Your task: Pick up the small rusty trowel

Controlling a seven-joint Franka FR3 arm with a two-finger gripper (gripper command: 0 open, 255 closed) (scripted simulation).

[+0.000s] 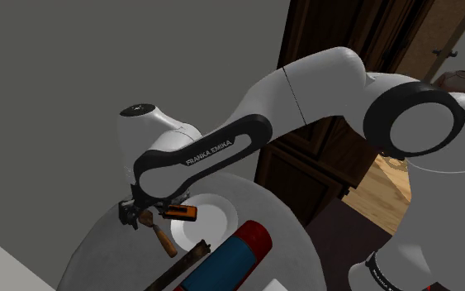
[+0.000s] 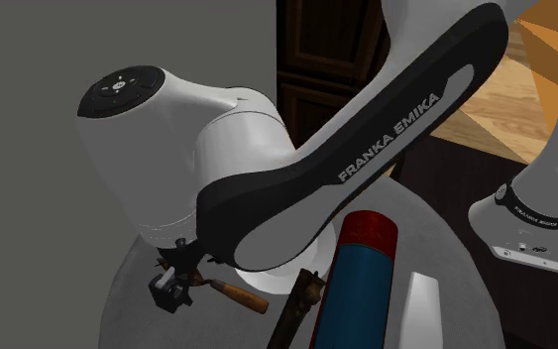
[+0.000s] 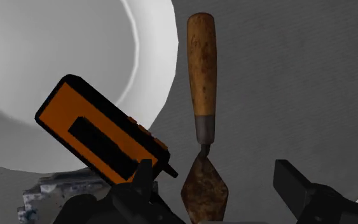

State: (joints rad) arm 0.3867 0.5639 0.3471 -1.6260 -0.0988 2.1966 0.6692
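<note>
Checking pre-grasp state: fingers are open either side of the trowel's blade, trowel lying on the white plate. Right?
Not quite. The trowel lies on the grey table beside the white plate, not on it; the wrist view shows its handle off the rim. The fingers are open either side of the blade.

Round grey tabletop (image 1: 106, 248), white round plate (image 1: 216, 213), flat orange-and-black box (image 3: 101, 137) across the plate's rim, blue red-ended cylinder (image 1: 229, 263), dark wooden cabinet (image 1: 313, 165) behind.

small rusty trowel (image 3: 201, 95) with worn brown handle and pointed blade, lying on the grey desk (image 3: 285, 83) just beside the white plate (image 3: 56, 51).
</note>
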